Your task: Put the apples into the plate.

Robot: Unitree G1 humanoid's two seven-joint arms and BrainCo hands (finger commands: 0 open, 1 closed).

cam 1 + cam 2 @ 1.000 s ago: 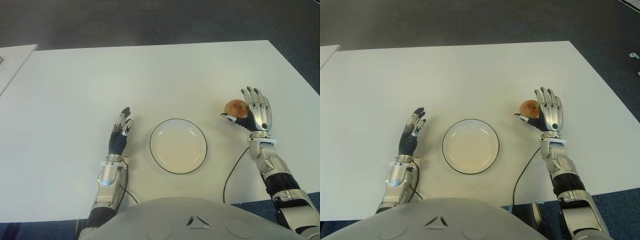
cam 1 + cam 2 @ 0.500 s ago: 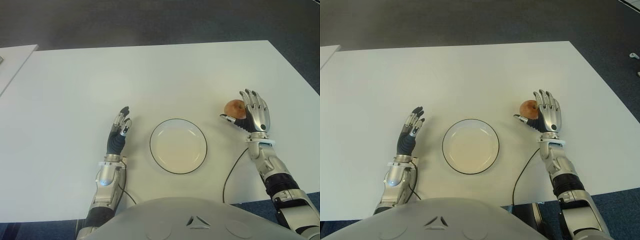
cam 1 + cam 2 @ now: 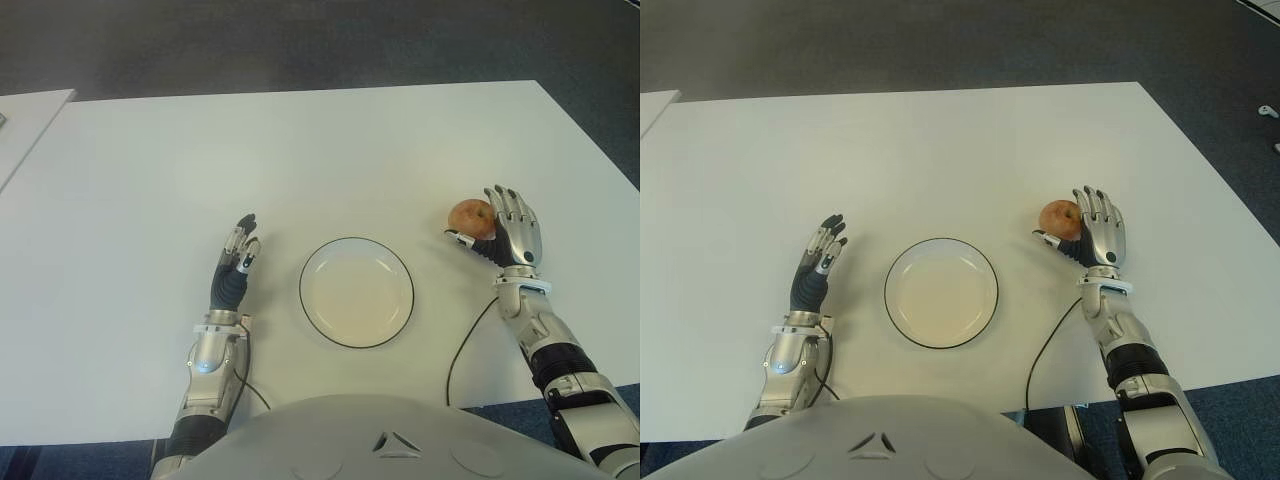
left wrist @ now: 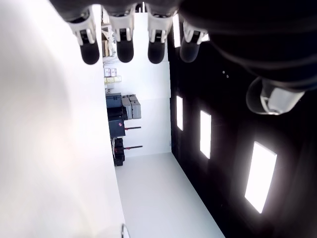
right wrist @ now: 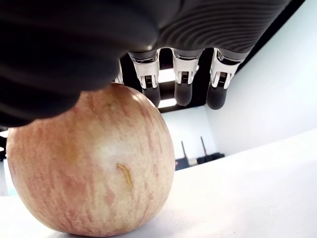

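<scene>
The apple [image 3: 469, 215] sits on the table [image 3: 330, 150], right of the plate [image 3: 356, 292] and apart from it, no label readable. The right hand [image 3: 506, 232] cups it, fingers [image 5: 181, 82] extended over it, not clamped. Left hand [image 3: 236, 268] shows left of the plate, fingers straight, empty.

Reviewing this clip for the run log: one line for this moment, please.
phase: reach | right hand open beside apple, no grasp | apple on table | plate empty | left hand idle, left of plate
</scene>
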